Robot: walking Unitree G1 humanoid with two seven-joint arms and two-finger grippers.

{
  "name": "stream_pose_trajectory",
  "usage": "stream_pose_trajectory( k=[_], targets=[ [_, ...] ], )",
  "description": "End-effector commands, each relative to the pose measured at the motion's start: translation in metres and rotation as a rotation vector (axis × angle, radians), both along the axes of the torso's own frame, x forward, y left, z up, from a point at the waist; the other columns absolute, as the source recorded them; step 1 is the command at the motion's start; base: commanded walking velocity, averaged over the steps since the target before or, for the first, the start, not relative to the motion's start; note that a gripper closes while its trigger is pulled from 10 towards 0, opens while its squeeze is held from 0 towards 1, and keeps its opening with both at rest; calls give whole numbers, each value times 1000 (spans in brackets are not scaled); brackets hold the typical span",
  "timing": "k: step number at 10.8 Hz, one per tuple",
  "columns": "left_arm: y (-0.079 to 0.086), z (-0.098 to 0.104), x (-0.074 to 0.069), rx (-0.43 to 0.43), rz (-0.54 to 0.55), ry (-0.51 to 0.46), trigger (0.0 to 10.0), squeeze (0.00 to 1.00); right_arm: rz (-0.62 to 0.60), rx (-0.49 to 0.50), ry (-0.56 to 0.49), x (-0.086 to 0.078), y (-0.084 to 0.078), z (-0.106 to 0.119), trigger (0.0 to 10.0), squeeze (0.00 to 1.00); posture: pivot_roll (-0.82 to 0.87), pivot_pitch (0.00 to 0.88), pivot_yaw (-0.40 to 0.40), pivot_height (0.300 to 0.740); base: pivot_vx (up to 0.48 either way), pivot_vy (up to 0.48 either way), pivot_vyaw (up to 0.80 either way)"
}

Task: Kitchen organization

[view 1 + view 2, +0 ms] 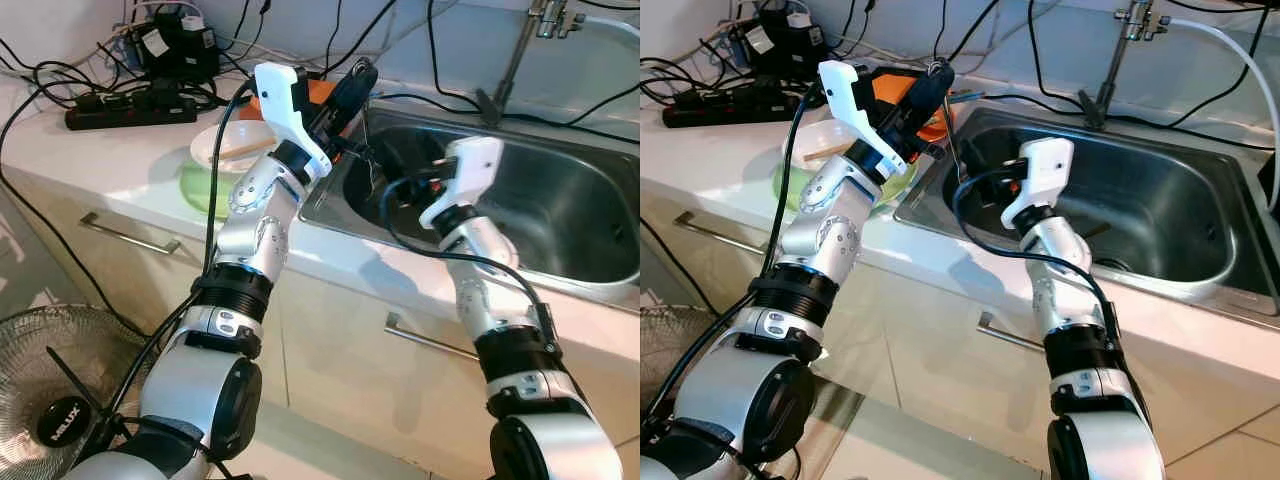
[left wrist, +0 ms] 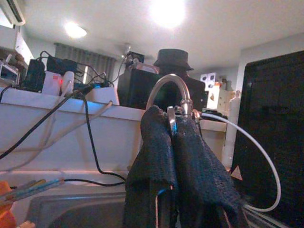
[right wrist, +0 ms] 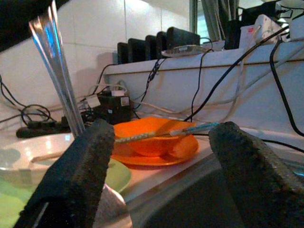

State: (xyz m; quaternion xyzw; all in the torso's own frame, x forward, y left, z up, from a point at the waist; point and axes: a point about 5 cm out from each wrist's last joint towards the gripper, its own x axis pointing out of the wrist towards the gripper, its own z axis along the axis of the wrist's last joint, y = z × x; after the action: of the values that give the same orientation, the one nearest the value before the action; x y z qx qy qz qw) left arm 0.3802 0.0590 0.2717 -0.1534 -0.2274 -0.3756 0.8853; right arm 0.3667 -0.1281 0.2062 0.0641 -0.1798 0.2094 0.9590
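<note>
A: Starting at the far left, what sits there?
B: A floor fan (image 1: 60, 400) stands low beside the cabinet; its hub reads something like "MLUX", though the print is too small to be sure. On the bench (image 1: 90, 150), behind and left of the left tool, lies a black power strip (image 1: 130, 108) amid tangled cables.

A: And the left tool itself?
B: The left tool (image 1: 352, 88) is raised over the left rim of the sink (image 1: 560, 200), its fingers pinched together on a thin metal utensil (image 1: 952, 150). The utensil's long axis runs nearly vertical, hanging down from the fingers toward the basin. Just left of and below this tool are a white bowl on a green plate (image 1: 205, 185), and close behind it an orange dish (image 1: 902, 95).

A: Does any view add detail?
B: The left wrist view shows the closed fingers (image 2: 156, 161) with a sliver of metal between them, the faucet (image 2: 166, 90) arching behind. The right wrist view shows the utensil's shiny flared end up close and chopsticks resting in the orange dish.

A: And on the right?
B: The right tool (image 3: 156, 171) hovers inside the sink, right of and below the left tool, its fingers spread wide and holding nothing.
</note>
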Motion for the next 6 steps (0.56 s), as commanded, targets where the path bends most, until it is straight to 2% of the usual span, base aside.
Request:
stream_pose_trajectory(
  k=[1,4,6],
  targets=[
    [-1,6,-2,8,-15,-29,10000,0,39,24,-27,-4,0,5,10000,0,135,0,29,740,0,0,0],
    [-2,5,-3,14,-14,-27,10000,0,187,53,-68,-16,10,9,10000,0,133,0,28,740,0,0,0],
    [-3,5,-3,14,-15,-26,10000,0,253,6,-59,-22,19,3,10000,0,136,0,27,740,0,0,0]
  ],
)
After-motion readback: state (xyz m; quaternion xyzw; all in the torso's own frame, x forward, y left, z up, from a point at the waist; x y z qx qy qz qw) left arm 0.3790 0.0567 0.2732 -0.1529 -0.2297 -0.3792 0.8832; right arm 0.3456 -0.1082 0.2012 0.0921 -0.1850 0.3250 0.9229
